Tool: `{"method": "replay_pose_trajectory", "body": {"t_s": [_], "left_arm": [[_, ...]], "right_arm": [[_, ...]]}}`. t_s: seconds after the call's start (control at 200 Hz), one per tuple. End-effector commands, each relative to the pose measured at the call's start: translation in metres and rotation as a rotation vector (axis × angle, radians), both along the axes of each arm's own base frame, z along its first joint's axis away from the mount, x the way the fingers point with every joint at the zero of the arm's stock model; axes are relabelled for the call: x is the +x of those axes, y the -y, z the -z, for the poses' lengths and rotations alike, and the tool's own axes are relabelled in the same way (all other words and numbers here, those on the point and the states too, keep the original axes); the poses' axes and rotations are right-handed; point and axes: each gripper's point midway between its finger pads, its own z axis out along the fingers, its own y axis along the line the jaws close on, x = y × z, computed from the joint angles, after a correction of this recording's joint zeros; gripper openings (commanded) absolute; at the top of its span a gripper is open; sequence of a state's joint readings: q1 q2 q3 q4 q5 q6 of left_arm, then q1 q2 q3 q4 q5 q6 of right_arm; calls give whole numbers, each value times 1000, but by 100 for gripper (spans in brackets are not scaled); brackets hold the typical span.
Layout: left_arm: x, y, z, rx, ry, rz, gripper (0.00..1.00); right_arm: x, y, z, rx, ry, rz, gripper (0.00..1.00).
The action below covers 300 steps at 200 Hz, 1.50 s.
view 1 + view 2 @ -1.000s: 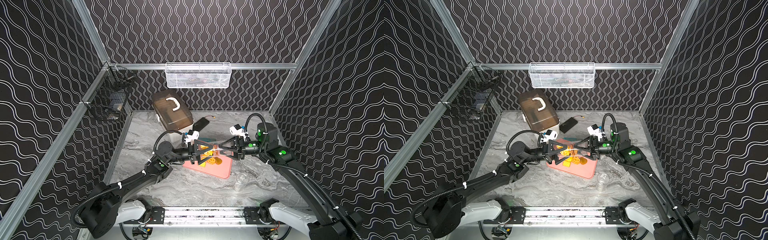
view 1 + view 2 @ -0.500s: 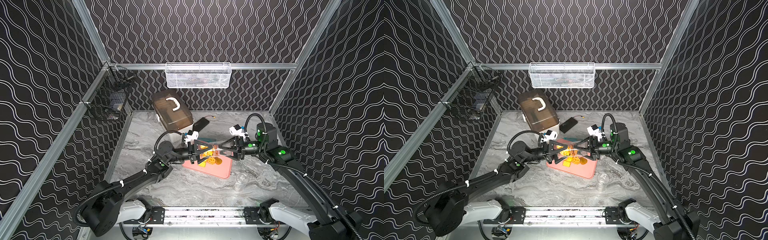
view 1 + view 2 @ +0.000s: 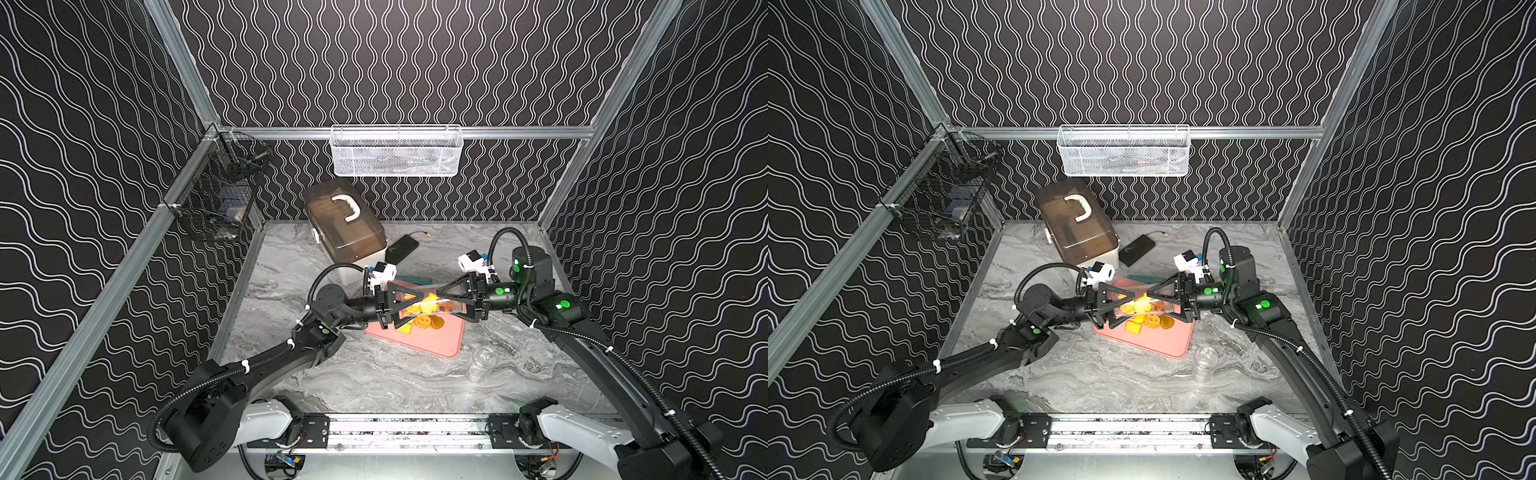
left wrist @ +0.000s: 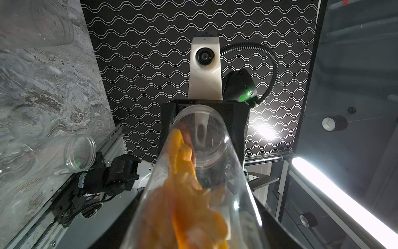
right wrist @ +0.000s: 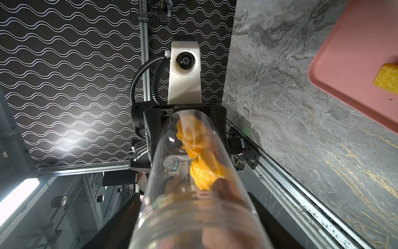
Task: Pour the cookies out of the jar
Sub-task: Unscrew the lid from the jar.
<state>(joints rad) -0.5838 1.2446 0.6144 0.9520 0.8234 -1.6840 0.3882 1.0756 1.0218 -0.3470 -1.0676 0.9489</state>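
Brown-lidded box [image 3: 343, 224] is sitting at the back, black flat device [image 3: 401, 248] lying just beside it. White mesh basket [image 3: 397, 151] is hanging on the rear rail, black wire basket [image 3: 216, 203] on the side wall. Pink tray [image 3: 436, 345] is lying mid-table, clear piece [image 3: 482, 361] (lid or cup, unclear) near its corner.

The cookies [image 3: 422, 307] are yellow-orange, the jar [image 3: 452, 306] clear, the tray [image 3: 440, 343] salmon pink. The tabletop [image 3: 374, 374] is grey veined marble. The walls [image 3: 415, 62] are black with white wavy lines. The mesh basket [image 3: 397, 151] is white, the wire basket [image 3: 212, 208] black, the box lid [image 3: 332, 224] smoky brown.
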Motion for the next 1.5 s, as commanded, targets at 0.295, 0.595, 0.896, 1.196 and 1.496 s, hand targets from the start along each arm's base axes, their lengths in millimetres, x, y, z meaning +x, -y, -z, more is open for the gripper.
{"method": "replay_pose_trajectory", "body": {"t_s": [0.295, 0.595, 0.896, 1.196, 1.496], "left_arm": [[-2, -2, -11, -69, 23, 16, 60], [-2, -6, -13, -74, 24, 17, 59], [-4, -12, -18, -73, 32, 20, 58], [-6, -12, -18, -87, 21, 31, 57], [-8, -12, -19, -72, 31, 39, 57]], "right_arm": [[0, 2, 0, -31, 34, 4, 87], [1, 9, -5, -78, 70, 37, 100], [-7, 16, -16, -42, 71, 18, 100], [-6, 20, -24, 18, 64, 9, 88], [-4, 17, -21, 32, 38, -7, 80]]}}
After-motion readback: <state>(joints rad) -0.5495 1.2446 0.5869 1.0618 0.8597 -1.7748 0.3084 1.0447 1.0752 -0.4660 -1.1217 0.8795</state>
